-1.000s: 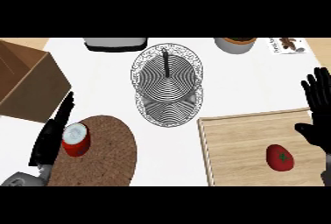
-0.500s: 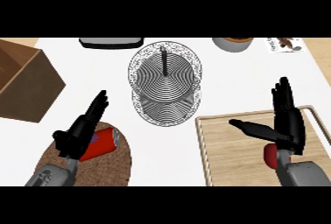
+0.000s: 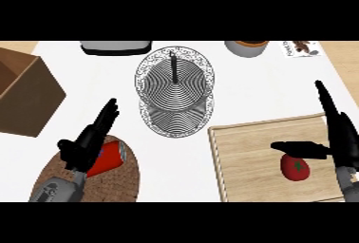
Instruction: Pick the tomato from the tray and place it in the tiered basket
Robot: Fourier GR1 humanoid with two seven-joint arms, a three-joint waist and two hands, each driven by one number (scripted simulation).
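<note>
The tomato (image 3: 297, 167) lies on the tray (image 3: 242, 156), seemingly ungrasped beside the spread right hand (image 3: 338, 135); the tiered basket (image 3: 174, 90) waits.

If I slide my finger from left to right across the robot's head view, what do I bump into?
Cardboard box → left hand over a red can on a round mat → tiered basket → wooden tray → tomato → right hand.

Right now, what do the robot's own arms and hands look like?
Both hands are black, with long slim fingers and a separate thumb. The left hand joins a grey forearm with a rounded wrist piece showing darker circular details. The right hand meets a grey forearm at the view's lower right. No cables or markings show.
</note>
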